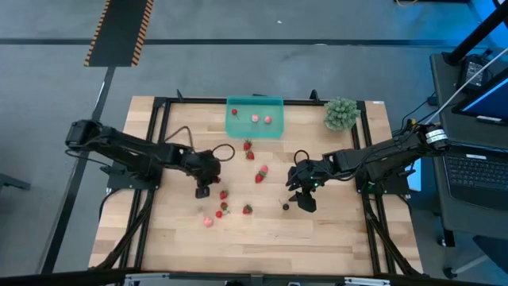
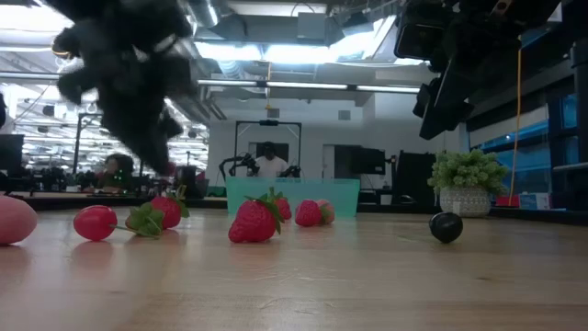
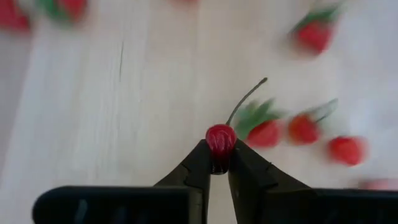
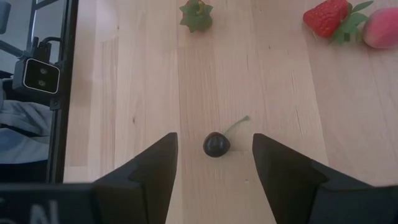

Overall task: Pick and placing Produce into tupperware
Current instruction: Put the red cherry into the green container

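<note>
The left gripper (image 3: pixel 219 167) is clamped on a red cherry (image 3: pixel 221 139); next, carry it to the container (image 1: pixel 254 117). The right gripper (image 4: pixel 214 152) waits spread above a dark cherry (image 4: pixel 216 144).

Floor: grey floor (image 1: pixel 317 71) lies all round my table, with a black-and-yellow striped strip (image 1: pixel 119 32) past the far left corner.
Table: pale wood planks (image 1: pixel 262 246) on a black frame.
Right side: I see a desk with a laptop (image 1: pixel 476 171) past the right edge.
Ceiling: bright strip lights (image 2: pixel 303 51) and exposed pipes.
Back of room: a white wall (image 2: pixel 312 138), dark screens, and a seated person (image 2: pixel 269 163).
Windows: blue-tinted panes (image 2: pixel 537 156) on the right.
</note>
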You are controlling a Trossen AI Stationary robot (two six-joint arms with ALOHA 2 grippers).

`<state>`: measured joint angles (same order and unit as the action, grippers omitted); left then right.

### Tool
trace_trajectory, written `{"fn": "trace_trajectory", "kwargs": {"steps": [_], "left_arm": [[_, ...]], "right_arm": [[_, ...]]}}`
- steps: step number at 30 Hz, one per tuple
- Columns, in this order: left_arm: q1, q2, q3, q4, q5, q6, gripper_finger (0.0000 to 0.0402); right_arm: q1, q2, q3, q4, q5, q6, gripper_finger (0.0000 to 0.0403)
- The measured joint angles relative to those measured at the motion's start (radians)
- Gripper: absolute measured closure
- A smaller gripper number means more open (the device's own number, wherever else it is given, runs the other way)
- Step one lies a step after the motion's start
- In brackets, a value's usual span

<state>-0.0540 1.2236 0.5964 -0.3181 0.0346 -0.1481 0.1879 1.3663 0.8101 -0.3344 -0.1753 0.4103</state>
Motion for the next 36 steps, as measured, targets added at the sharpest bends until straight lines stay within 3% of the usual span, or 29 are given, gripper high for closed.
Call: {"fn": "trace_trajectory", "kwargs": {"steps": [9,13,19,25,31,34,36], "left_arm": [[0.0,-0.226,0.0,0.224,0.279,0.077,0.0364],[0.0,-0.262,0.001,0.323,0.408,0.101,0.0364],[0.0,-0.272,0.001,0.441,0.52,0.131,0.0374],[0.01,-0.271,0.001,0.451,0.529,0.147,0.036],[0.065,-0.27,0.001,0.479,0.515,0.169,0.0372],[0.114,-0.27,0.001,0.491,0.408,0.162,0.0374],[0.148,-0.27,0.001,0.493,0.268,0.147,0.0369]], "right_arm": [[0.0,0.0,0.0,0.001,0.0,-0.001,0.0192],[0.0,0.0,0.0,0.001,0.0,-0.002,0.0192],[0.0,0.0,0.0,0.001,0.0,-0.001,0.0192],[0.0,0.0,0.0,0.001,0.0,-0.001,0.0192],[0.0,0.0,0.0,0.001,0.0,-0.002,0.0192],[0.0,0.0,0.0,0.001,0.0,-0.005,0.0192],[0.0,0.0,0.0,0.001,0.0,-0.023,0.0192]]}}
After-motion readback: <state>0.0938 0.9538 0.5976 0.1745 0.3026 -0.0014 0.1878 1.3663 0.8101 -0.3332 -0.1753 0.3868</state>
